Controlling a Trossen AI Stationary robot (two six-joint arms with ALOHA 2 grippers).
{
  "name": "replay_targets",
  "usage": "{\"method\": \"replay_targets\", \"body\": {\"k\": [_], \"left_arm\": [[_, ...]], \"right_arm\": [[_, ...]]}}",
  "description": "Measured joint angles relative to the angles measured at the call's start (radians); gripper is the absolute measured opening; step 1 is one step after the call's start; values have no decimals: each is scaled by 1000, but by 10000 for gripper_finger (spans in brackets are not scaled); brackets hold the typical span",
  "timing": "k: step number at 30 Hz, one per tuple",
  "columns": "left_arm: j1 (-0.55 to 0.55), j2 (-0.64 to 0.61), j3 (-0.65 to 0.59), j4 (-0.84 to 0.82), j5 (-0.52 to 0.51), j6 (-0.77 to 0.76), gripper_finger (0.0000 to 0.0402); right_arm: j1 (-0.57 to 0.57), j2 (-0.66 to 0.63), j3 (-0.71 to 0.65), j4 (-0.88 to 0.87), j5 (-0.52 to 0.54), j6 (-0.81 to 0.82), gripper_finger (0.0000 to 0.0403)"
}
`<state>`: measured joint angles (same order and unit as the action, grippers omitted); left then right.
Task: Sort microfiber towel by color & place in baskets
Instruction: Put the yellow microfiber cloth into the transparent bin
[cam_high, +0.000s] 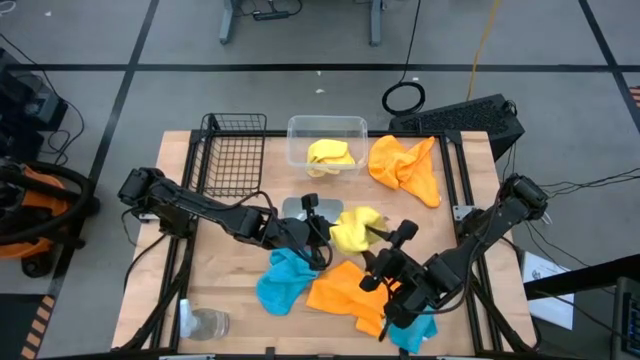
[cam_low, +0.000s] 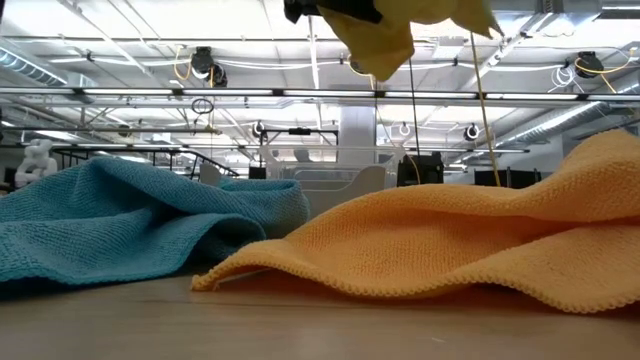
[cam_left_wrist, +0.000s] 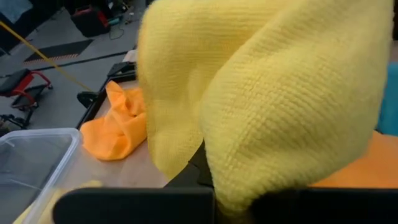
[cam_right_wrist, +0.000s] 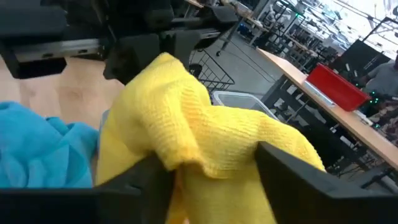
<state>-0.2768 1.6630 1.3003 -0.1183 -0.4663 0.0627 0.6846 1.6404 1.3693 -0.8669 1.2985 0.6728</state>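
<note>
High view: the yellow towel (cam_high: 357, 229) is lifted mid-table, bunched between both grippers, near the grey tray (cam_high: 296, 208). The left gripper (cam_high: 322, 232) is clenched on its left edge. The right gripper (cam_high: 392, 240) sits at its right edge, fingers spread. The clear plastic tub (cam_high: 326, 128) at the far edge already holds one yellow towel (cam_high: 331, 154); the black wire-mesh basket (cam_high: 235, 150) beside it looks empty. An orange towel (cam_high: 406, 165) lies right of the tub, and a blue towel (cam_high: 285, 281) and another orange towel (cam_high: 348, 290) lie on the near side.

Low view: the yellow towel hangs from above, its tail well clear of the blue and orange towels on the table.

Left wrist view: yellow cloth fills the frame, draped over the fingers. The grip point is hidden, so you can't tell how much fabric is caught.

Right wrist view: the right fingers (cam_right_wrist: 292, 168) stand apart with cloth lying between them, apparently not pinched.

Risks: likely a one-sided hold now, so a shallow left pinch could drop the towel on the way to the tub. The right fingers could snag the weave on retract and tug it loose.

Orientation: it's crumpled, with the long axis roughly left-right between the grippers and the loose end pointing down.
</note>
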Motion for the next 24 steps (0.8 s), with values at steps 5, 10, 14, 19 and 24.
{"method": "replay_targets", "body": {"k": [5, 10, 14, 19, 24], "left_arm": [[1, 0, 0, 47, -2, 15, 10], [1, 0, 0, 104, 42, 51, 10], [1, 0, 0, 112, 80, 66, 10], [-10, 0, 1, 91, 86, 48, 10], [-21, 0, 3, 83, 117, 22, 10]], "right_arm": [[-15, 2, -2, 10, -53, -70, 275], [-44, 21, -2, 78, -73, -131, 240], [-55, 28, -3, 141, -63, -207, 147], [-55, 24, -3, 113, 60, -217, 19], [-67, 0, -2, 116, 175, -213, 26]]}}
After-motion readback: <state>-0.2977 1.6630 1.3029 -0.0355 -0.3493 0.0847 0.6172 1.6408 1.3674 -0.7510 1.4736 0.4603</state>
